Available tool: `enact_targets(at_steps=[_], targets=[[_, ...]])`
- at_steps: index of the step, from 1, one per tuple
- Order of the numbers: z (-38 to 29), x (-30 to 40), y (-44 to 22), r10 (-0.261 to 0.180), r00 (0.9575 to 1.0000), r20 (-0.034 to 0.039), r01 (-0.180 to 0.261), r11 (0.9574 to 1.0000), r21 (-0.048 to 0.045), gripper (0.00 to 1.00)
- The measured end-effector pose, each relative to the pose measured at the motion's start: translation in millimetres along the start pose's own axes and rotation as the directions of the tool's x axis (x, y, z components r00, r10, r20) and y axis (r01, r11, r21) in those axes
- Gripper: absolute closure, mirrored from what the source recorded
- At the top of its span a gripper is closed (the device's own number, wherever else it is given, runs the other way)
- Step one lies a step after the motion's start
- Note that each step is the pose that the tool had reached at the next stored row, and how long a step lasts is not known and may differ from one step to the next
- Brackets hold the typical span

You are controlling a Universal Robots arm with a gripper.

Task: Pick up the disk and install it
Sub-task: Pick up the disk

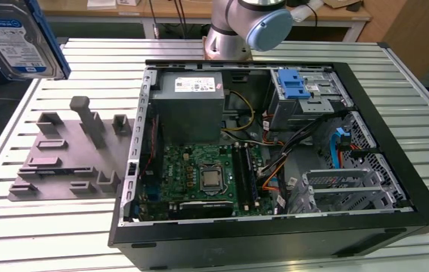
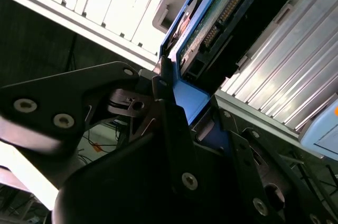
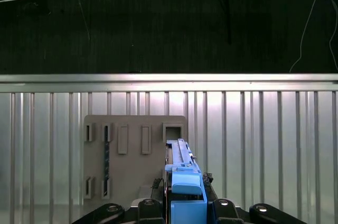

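Right now my gripper [image 2: 196, 115] is clamped on the disk [image 2: 224, 15], the fingers [image 2: 168, 105] pinching the blue bracket [image 2: 193, 102] at one end, so the drive body and its connector row stand clear of my grip. I judge that is why I hold it by the edge: the plastic takes the squeeze, and the drive's other end is left free. In the first wrist view the disk [image 3: 181, 163] shows edge-on, hanging above the grey fixture plate [image 3: 132, 160] with its upright slots, touching nothing below. In the exterior view the disk [image 1: 14, 37] hangs high at that view's left, label outward, well apart from the open computer case [image 1: 275, 229].

That case lies on its side with the panel off, which leaves the drive cage [image 1: 309, 93] and its blue latch [image 1: 293, 85] reachable from above; the power supply [image 1: 191, 102] and motherboard [image 1: 199, 175] sit beside it inside.

Everything rests on a slatted aluminium table [image 1: 48, 226]. Beyond its edge the floor is dark with loose cables, and wooden benches stand behind the arm's base [image 1: 233, 31].
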State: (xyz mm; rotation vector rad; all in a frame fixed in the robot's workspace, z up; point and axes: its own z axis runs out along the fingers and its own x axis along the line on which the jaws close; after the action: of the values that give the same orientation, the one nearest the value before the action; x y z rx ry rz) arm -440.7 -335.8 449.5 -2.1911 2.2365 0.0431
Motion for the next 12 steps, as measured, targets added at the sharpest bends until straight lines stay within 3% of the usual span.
enact_targets(at_steps=[12], targets=[[-9.0,-0.3,0.1,0.0,1.0,0.0,0.0,1.0,0.0,0.63]])
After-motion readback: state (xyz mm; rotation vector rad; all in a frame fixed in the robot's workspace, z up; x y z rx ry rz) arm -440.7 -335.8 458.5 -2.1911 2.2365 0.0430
